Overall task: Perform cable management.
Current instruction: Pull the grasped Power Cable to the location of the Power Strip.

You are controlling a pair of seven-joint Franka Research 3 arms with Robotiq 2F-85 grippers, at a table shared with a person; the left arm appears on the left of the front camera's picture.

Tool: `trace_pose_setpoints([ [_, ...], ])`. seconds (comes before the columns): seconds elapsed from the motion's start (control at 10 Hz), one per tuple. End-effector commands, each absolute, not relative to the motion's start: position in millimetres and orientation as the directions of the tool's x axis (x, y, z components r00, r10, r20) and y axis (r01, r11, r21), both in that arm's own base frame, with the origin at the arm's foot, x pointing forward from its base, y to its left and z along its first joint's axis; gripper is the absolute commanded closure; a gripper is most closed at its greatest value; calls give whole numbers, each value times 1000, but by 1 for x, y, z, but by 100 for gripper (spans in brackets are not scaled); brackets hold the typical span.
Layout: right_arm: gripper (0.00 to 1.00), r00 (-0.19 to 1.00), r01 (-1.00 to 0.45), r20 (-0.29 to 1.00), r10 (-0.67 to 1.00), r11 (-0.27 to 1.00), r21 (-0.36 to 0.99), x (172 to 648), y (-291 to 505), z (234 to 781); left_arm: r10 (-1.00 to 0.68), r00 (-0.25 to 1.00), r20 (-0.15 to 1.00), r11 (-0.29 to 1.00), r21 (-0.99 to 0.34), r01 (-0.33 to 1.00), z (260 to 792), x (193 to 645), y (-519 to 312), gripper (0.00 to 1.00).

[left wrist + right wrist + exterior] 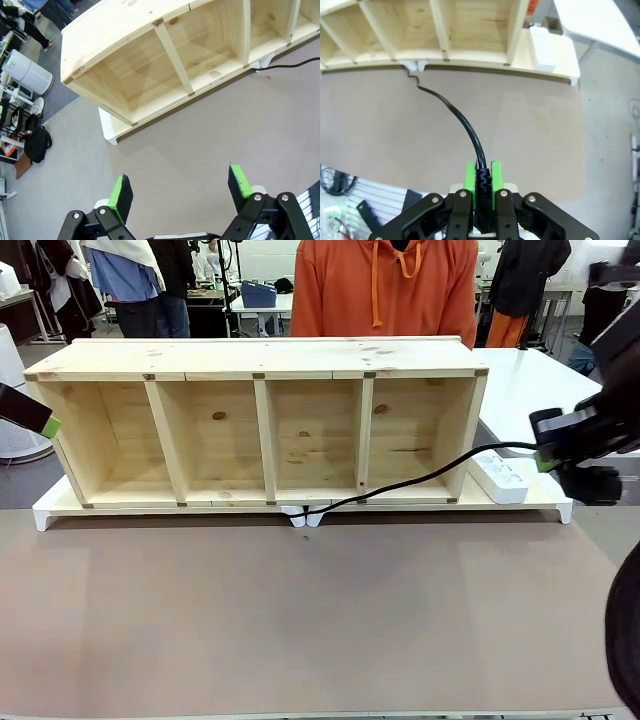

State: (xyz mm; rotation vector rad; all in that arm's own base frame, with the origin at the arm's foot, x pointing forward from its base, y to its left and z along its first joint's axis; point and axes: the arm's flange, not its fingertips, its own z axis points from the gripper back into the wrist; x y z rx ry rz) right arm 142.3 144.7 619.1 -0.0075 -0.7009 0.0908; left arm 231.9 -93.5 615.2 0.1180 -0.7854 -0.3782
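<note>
1. The black two-finger left gripper (pixel 180 187) has angular linked fingers, round silver screws (pixel 75 215) at the joints, and bright green pads (pixel 120 195) with black backing on its tips.
2. The black two-finger right gripper (pixel 482 173) has matching screws and green pads.
3. The person at the far side wears an orange hooded sweatshirt (pixel 340 295) with orange drawstrings (pixel 376 290).

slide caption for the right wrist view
Right claw shut on the black cable, which runs to the white stand feet under the wooden shelf.
</note>
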Motion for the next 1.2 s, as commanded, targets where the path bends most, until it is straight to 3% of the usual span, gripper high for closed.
trace_pose_setpoints([
  [0.0, 85, 757, -22, 653, 26, 1000, -15, 142, 112, 604, -378, 638, 671, 925, 247, 288, 616, 234, -94, 0],
  [0.3, 85, 741, 78, 665, -93, 996, 52, 159, 66, 609, -378, 638, 671, 925, 247, 288, 616, 234, -94, 0],
  [0.7, 85, 705, 44, 698, -123, 991, 130, 202, 35, 617, -378, 638, 671, 925, 247, 288, 616, 234, -94, 0],
  [1.1, 85, 699, 31, 709, -93, 994, 101, 246, 30, 621, -378, 638, 671, 925, 247, 288, 616, 234, -94, 0],
])
